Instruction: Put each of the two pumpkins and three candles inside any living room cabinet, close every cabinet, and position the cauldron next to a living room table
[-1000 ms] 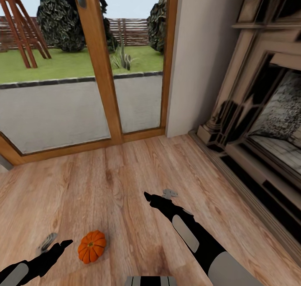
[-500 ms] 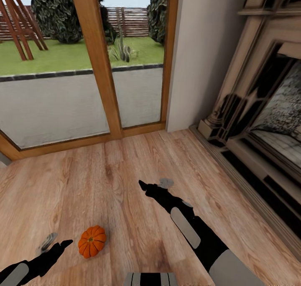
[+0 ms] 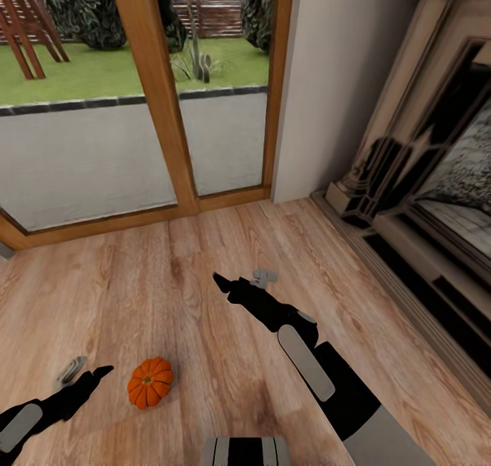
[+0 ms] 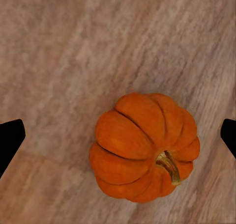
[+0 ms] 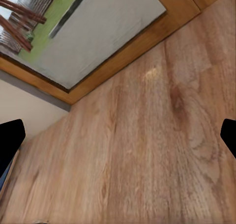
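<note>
Pumpkin [image 3: 149, 382] first, in the head view: we see it lying on the wooden floor [image 3: 204, 282] in the lower left of the frame, just right of our left gripper [image 3: 82, 373], which hovers beside it without touching. Our right gripper [image 3: 239, 285] sits near the frame's centre, well apart from the pumpkin, pointing toward the glass door [image 3: 157, 112]; the fireplace surround [image 3: 409, 180] fills the right side.

In the left wrist view, the pumpkin [image 4: 145, 148] lies right of centre and low in the frame, between the two dark fingertips [image 4: 11, 138] at the edges, stem toward the lower right. The jaws stand wide apart and hold nothing. We judge the pumpkin light, firm and ribbed, apt to roll on the smooth floor; gripping across its round belly, ribs against the pads, looks safest, leaving the stem alone.

In the right wrist view, the fingertips [image 5: 10, 135] likewise sit at opposite edges, spread wide and empty, over bare floor.
</note>
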